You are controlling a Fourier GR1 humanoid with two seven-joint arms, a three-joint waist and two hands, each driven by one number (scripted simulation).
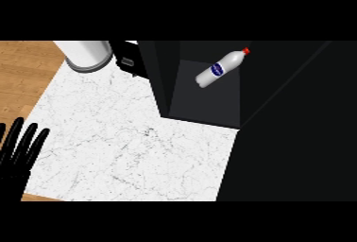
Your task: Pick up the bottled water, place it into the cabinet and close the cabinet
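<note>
The bottled water, white with a red cap and a blue label, lies tilted inside the dark cabinet, cap toward the upper right. The cabinet's door stands open as a large black panel filling the right side. My left hand rests at the left edge with straight fingers pointing up, holding nothing, far from the bottle. My right hand is not visible.
A white cylindrical container stands at the back left on the white marble counter. A small black appliance sits next to it, against the cabinet's left wall. Wooden floor shows beyond the counter's left edge.
</note>
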